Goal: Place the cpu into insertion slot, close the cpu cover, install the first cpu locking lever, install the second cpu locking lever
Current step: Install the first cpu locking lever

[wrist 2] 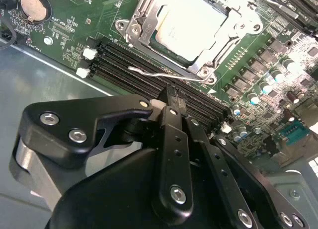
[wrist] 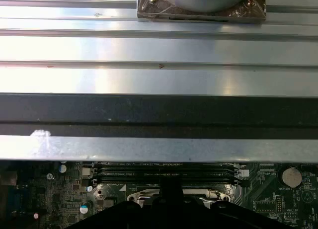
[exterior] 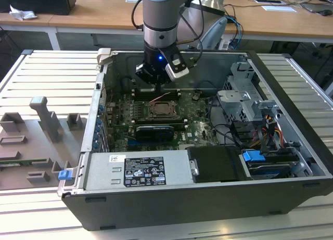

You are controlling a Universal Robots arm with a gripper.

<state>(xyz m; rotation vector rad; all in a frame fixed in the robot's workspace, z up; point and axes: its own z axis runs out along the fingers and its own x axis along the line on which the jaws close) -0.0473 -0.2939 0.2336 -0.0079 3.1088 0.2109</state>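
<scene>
Green board (wrist 2: 64, 35) bears cpu (wrist 2: 191, 23) under cpu cover (wrist 2: 145, 21), gripper (wrist 2: 171, 96) beside.

A ribbed pale metal table (exterior: 47, 73) reflects bright light; behind it stand wooden desks (exterior: 104, 19), one carrying what may be crumpled white paper (exterior: 22, 13).

The arm (exterior: 162, 13) enters at the upper edge of the exterior view and runs straight down. Its grey wrist (exterior: 158, 39) stands vertical, with a blue light (exterior: 160, 57) lit at its lower end. A silver camera block (exterior: 177, 67) is mounted beside the wrist, on the exterior view's right. The black gripper (exterior: 155, 84) hangs below the wrist and points down. In the second wrist view, the outer links (wrist 2: 94, 122) fold inward. The fingers (wrist 2: 171, 139) converge, and their tips meet.
</scene>
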